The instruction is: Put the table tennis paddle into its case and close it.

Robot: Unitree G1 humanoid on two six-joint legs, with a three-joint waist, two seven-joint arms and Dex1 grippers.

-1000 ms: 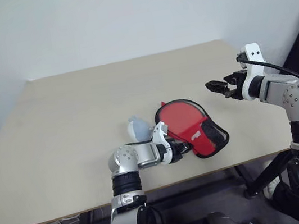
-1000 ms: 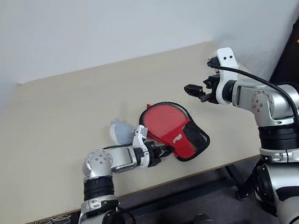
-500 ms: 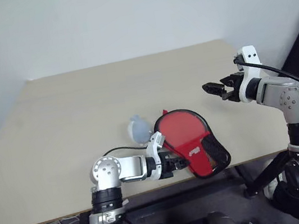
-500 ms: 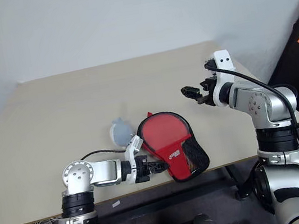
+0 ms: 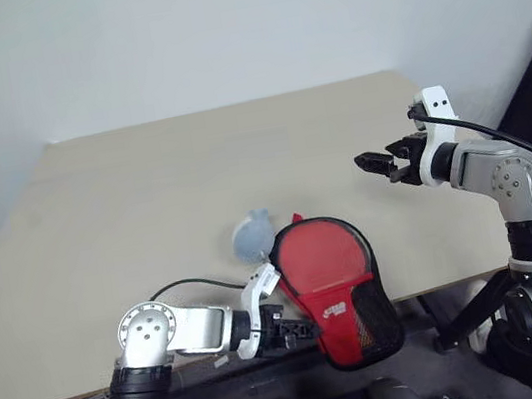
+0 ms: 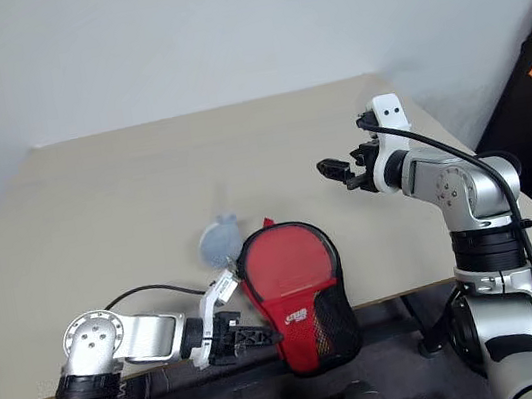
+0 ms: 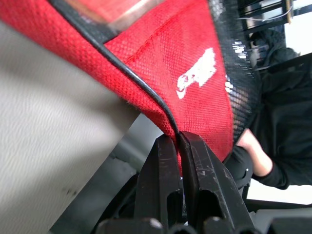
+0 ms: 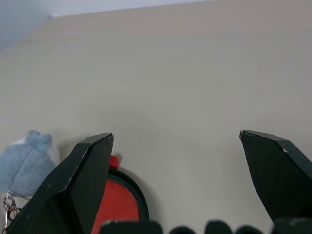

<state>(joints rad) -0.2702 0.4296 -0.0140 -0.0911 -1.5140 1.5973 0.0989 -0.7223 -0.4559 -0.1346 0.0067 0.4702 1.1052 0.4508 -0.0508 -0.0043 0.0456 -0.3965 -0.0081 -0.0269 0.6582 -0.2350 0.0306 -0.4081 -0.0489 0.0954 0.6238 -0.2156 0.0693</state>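
The case point(image 5: 328, 271), a red pouch with black trim and a black mesh pocket, lies at the table's point(image 5: 144, 198) front edge. Its mesh end hangs past that edge. My left gripper point(image 5: 302, 333) is shut on the case's black-trimmed rim, seen close up in the left wrist view point(image 7: 178, 141) below the white logo. The table tennis paddle cannot be told apart from the case; it is hidden. My right gripper point(image 5: 374, 162) hovers open above the table's right side, behind and right of the case, with nothing between its fingers point(image 8: 87, 165).
A small grey-blue plush toy point(image 5: 250, 237) sits on the table, touching the case's far-left rim. The table's right edge is near my right arm. A person's hand and dark sleeve point(image 7: 258, 156) show past the case in the left wrist view.
My left gripper has pulled the case toward the front edge and to the left, so its mesh end now hangs off the table. The right gripper has stayed almost still.
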